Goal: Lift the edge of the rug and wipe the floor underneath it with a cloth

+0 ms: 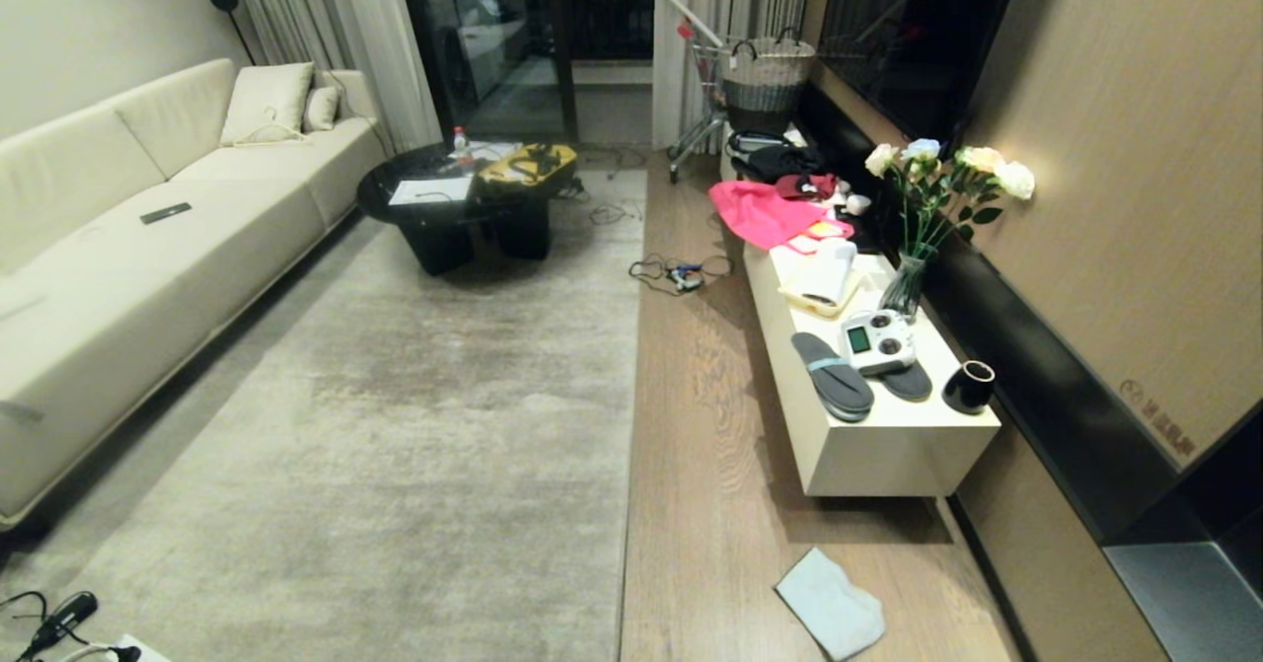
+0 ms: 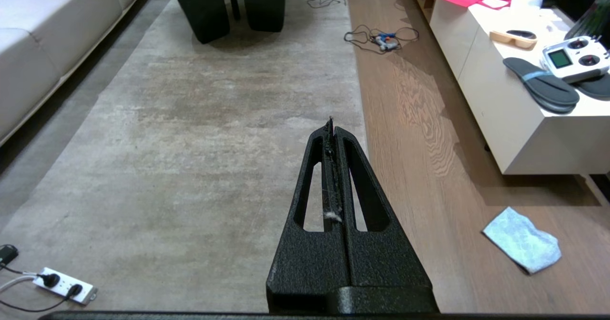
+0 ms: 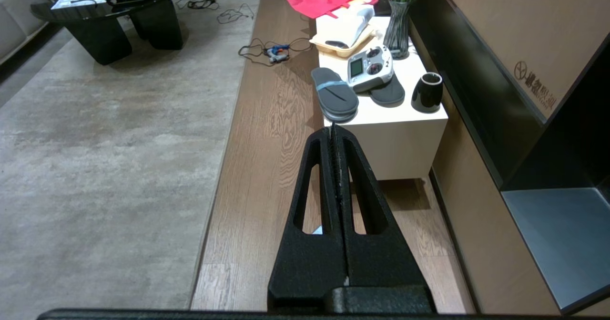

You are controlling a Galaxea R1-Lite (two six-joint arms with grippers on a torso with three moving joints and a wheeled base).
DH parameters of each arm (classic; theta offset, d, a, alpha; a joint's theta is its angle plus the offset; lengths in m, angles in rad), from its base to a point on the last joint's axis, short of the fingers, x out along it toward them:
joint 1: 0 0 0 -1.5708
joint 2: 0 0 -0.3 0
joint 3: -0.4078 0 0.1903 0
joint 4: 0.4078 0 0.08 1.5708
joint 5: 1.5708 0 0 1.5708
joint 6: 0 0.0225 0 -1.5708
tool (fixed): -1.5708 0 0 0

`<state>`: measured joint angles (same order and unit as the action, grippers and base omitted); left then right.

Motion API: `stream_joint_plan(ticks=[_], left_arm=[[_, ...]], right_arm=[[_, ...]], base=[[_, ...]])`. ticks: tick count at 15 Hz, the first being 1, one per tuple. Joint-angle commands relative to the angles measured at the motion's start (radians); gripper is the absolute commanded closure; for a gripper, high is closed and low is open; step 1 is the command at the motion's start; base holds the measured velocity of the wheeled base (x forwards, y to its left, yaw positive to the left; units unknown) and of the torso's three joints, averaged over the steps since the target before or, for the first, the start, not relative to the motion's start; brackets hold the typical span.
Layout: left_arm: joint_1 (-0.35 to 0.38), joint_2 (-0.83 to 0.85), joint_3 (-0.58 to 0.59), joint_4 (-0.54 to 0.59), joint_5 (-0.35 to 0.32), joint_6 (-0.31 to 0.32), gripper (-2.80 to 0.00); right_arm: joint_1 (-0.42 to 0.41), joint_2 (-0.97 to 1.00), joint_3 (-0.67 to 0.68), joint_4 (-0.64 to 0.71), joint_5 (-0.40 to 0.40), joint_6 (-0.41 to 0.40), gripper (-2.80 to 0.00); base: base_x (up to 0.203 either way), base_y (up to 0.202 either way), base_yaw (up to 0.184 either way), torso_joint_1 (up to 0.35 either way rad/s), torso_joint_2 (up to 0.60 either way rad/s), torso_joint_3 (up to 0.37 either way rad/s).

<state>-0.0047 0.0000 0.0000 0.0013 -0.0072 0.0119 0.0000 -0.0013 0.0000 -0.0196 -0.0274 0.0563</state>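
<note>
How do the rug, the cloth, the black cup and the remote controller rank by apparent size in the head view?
1. rug, by far the largest
2. cloth, though it lies nearest the camera
3. remote controller
4. black cup

Round logo with unreadable characters printed on tan wall panel [image 3: 533, 79], nothing else legible

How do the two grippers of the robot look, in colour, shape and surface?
Both look alike. The left gripper has two black fingers with a rough, grainy surface; each tapers from a wide base to a narrow tip and has a long slot cut through it. A bit of pale fluff sits between them. The right gripper is the same, without fluff. No cables or markings show.
</note>
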Motion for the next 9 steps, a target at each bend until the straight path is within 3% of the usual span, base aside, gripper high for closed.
stream_joint_plan(ticks=[1, 9], left_arm=[[0.000, 0.000, 0.000, 0.000, 0.000, 0.000, 0.00], [0.000, 0.000, 0.000, 0.000, 0.000, 0.000, 0.00]], right_arm=[[0.000, 0.001, 0.000, 0.000, 0.000, 0.000, 0.00], [0.000, 0.001, 0.000, 0.000, 0.000, 0.002, 0.00]], base=[[0.000, 0.000, 0.000, 0.164, -0.41, -0.241], [0.000, 0.000, 0.000, 0.151, -0.35, -0.208]])
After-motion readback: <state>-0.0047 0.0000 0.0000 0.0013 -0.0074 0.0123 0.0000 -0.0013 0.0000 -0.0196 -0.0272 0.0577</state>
